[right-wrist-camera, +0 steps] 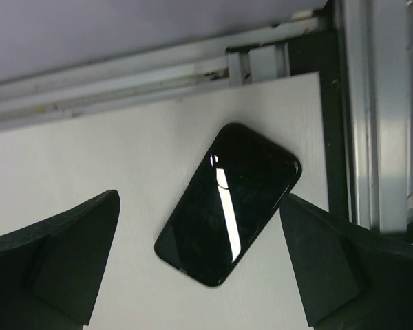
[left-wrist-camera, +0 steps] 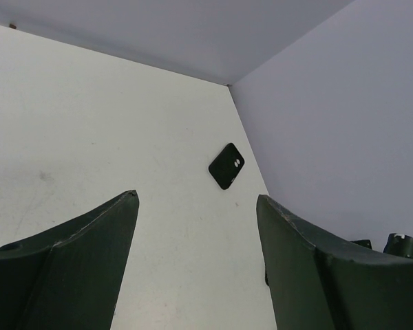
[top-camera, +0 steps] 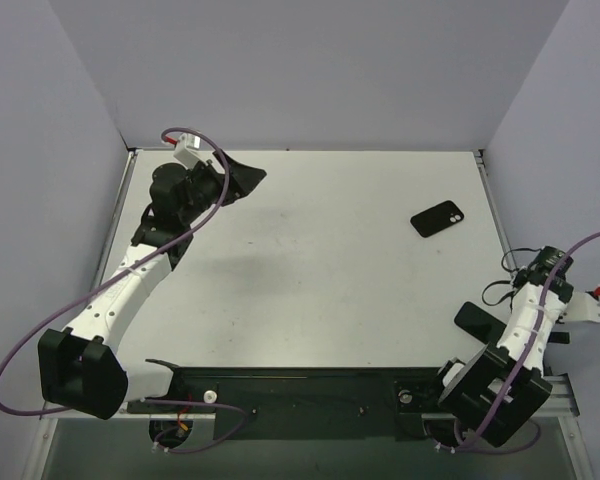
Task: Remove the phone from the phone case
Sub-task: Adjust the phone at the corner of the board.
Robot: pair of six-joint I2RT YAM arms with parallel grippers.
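Observation:
The black phone case (top-camera: 437, 218) lies flat on the white table (top-camera: 310, 270) at the back right, its camera cutout showing; the left wrist view has the case (left-wrist-camera: 227, 165) far ahead. The phone (right-wrist-camera: 228, 203), glossy screen up, lies apart from the case near the table's front right corner, seen from above as a dark slab (top-camera: 472, 318). My right gripper (right-wrist-camera: 199, 198) hovers open over the phone, a finger on either side, not touching. My left gripper (top-camera: 242, 178) is open and holds nothing at the back left, its fingers (left-wrist-camera: 89, 240) spread above bare table.
Lilac walls (top-camera: 310, 70) close in the back and both sides. A metal rail (right-wrist-camera: 158, 75) and a dark frame edge (right-wrist-camera: 334, 130) run close to the phone at the table's corner. The arm bases (top-camera: 80, 375) stand along the near edge.

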